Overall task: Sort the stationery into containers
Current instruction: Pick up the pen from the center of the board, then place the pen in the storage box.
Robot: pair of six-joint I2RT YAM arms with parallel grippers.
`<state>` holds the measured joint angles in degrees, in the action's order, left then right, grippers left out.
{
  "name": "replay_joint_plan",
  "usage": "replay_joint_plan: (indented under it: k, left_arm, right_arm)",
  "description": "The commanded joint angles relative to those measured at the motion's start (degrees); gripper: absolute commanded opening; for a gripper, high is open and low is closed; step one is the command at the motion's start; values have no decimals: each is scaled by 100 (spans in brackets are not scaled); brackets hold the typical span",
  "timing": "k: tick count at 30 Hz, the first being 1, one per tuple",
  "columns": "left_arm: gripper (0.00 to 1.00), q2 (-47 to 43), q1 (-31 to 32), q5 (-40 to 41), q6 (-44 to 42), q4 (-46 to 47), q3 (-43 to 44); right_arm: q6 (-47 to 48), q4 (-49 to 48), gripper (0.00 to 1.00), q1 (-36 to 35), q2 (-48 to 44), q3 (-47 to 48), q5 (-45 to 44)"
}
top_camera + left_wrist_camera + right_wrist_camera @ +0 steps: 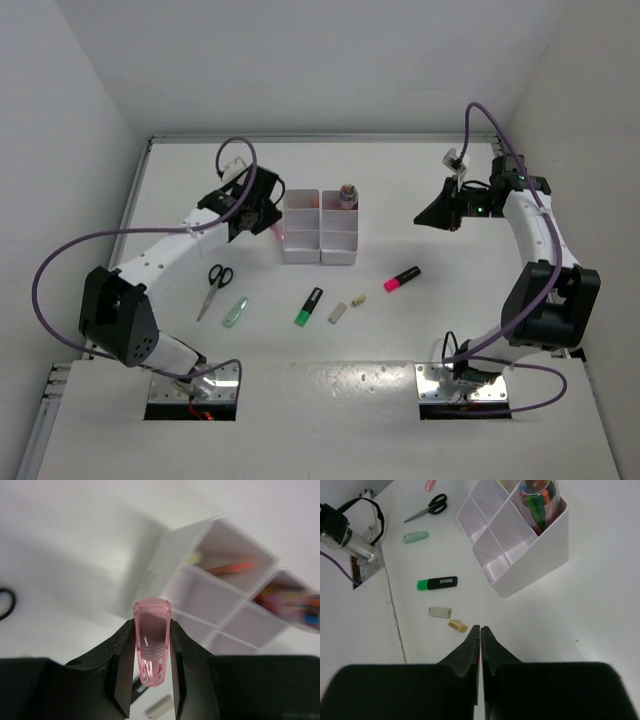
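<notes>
Your left end effector clamps the pink pen, low in the frame's centre near the organiser at upper right; it looks light, stiff and slick, so hold it squarely mid-barrel, while your right end effector hangs pinched shut and empty.

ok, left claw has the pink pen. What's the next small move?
Probably ease the left claw across until it is over the organiser. It is shut on the pink pen and sits just short of the near wall, and the nearest compartments look empty.
</notes>
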<state>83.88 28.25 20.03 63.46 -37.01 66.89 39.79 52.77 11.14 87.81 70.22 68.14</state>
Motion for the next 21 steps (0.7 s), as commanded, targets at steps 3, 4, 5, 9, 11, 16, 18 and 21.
replay_joint_plan:
  k: [3,4,5,9,11,16,18,21]
  left_arm:
    - [0,198,286,430,-826,484,964]
    - [0,382,399,431,-975,841,1027]
    - [0,462,453,510,-1481,1054,1088]
    - [0,656,664,-197,-2924,2240,854]
    - [0,500,717,-674,-3749,3355,476]
    - [1,-99,770,-1334,-4788,5341,-835]
    - [1,-160,770,-1527,-4974,5415,-906]
    - [2,-47,770,-1660,-5352,5415,-906]
  right_arm:
    - [397,392,37,29,201,282,270]
    - [450,452,56,29,201,282,270]
    - [512,453,60,29,201,282,270]
    - [652,453,60,29,201,282,323]
    - [722,523,60,29,201,282,375]
    - [1056,813,60,29,377,334,376]
    - [1136,893,60,29,430,335,428]
    - [1347,1033,60,29,544,388,481]
